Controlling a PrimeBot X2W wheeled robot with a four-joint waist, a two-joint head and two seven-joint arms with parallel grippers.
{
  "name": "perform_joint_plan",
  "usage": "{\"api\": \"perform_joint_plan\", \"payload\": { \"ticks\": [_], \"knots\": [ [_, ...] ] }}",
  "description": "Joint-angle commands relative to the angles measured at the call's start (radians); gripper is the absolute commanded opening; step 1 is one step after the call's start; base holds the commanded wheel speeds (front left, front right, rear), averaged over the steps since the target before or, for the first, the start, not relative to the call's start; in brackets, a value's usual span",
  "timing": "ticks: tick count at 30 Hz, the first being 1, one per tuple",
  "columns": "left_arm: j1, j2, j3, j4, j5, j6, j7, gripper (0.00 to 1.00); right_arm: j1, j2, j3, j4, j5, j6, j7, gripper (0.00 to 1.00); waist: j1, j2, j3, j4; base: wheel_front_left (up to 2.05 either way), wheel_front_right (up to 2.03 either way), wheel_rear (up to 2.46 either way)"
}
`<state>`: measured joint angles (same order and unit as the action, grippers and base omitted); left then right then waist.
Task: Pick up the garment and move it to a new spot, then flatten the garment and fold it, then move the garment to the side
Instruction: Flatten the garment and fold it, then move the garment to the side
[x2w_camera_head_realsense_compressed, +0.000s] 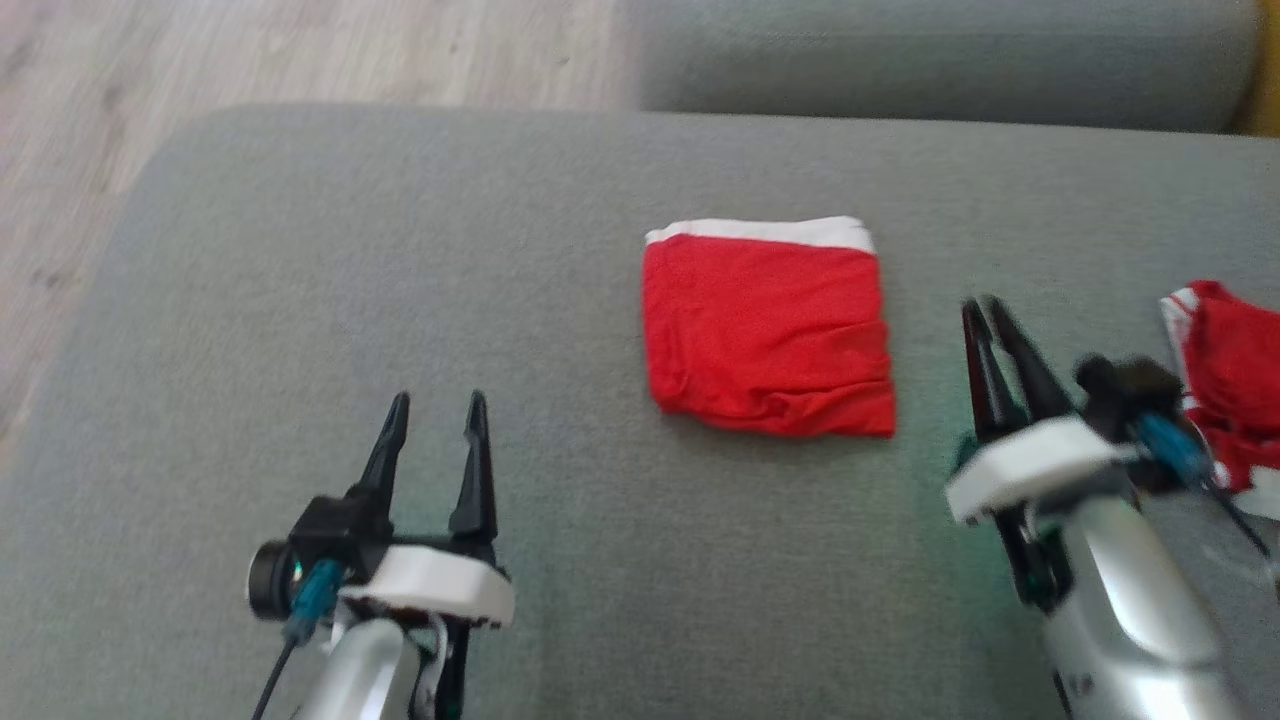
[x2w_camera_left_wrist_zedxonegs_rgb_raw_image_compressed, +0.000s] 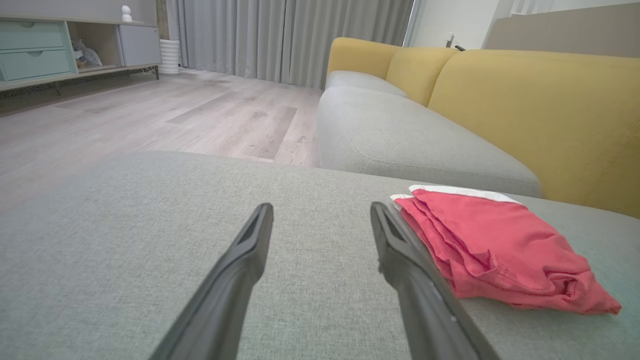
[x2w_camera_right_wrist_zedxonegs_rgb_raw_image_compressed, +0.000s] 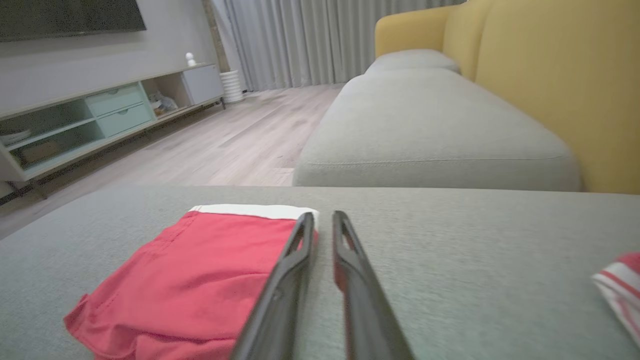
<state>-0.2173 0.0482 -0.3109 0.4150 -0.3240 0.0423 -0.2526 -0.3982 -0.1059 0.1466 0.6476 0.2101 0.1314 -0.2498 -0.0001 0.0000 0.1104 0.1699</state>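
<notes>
The garment (x2w_camera_head_realsense_compressed: 770, 330) is a red cloth with a white band along its far edge, folded into a neat square on the grey cushion (x2w_camera_head_realsense_compressed: 350, 250). My left gripper (x2w_camera_head_realsense_compressed: 435, 405) hovers open and empty to the garment's left, and in the left wrist view this gripper (x2w_camera_left_wrist_zedxonegs_rgb_raw_image_compressed: 320, 210) has the garment (x2w_camera_left_wrist_zedxonegs_rgb_raw_image_compressed: 500, 245) just beyond its right finger. My right gripper (x2w_camera_head_realsense_compressed: 985, 305) sits just right of the garment, its fingers nearly together and holding nothing. In the right wrist view the gripper (x2w_camera_right_wrist_zedxonegs_rgb_raw_image_compressed: 324, 215) shows a thin gap, with the garment (x2w_camera_right_wrist_zedxonegs_rgb_raw_image_compressed: 200, 270) lying to its left.
A second red cloth with white stripes (x2w_camera_head_realsense_compressed: 1230, 370) lies crumpled at the cushion's right edge, behind my right wrist. Another grey seat (x2w_camera_left_wrist_zedxonegs_rgb_raw_image_compressed: 400, 135) and a yellow backrest (x2w_camera_left_wrist_zedxonegs_rgb_raw_image_compressed: 540, 110) stand beyond. Wooden floor (x2w_camera_head_realsense_compressed: 200, 60) lies off the far left corner.
</notes>
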Motion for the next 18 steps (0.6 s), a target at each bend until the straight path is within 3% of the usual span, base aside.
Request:
{"api": "perform_joint_plan", "payload": {
  "ticks": [1,10,18],
  "knots": [
    [-0.007,0.010,0.048,-0.028,0.011,-0.004,-0.009,1.00,0.006,0.015,-0.007,-0.070,-0.017,-0.001,-0.012,1.00,0.0001,0.0000,-0.031,-0.031,0.00,0.00,0.00],
    [0.065,0.010,0.098,-0.024,0.034,-0.023,-0.009,1.00,0.240,0.051,-0.098,-0.239,-0.081,-0.001,-0.012,1.00,0.0001,0.0000,-0.079,-0.070,0.00,0.00,0.00],
    [0.088,0.005,0.119,-0.036,0.043,-0.034,-0.009,1.00,0.283,0.055,-0.090,-0.274,-0.058,-0.001,-0.011,1.00,0.0001,0.0000,-0.078,-0.081,0.00,0.00,0.00]
  ]
}}
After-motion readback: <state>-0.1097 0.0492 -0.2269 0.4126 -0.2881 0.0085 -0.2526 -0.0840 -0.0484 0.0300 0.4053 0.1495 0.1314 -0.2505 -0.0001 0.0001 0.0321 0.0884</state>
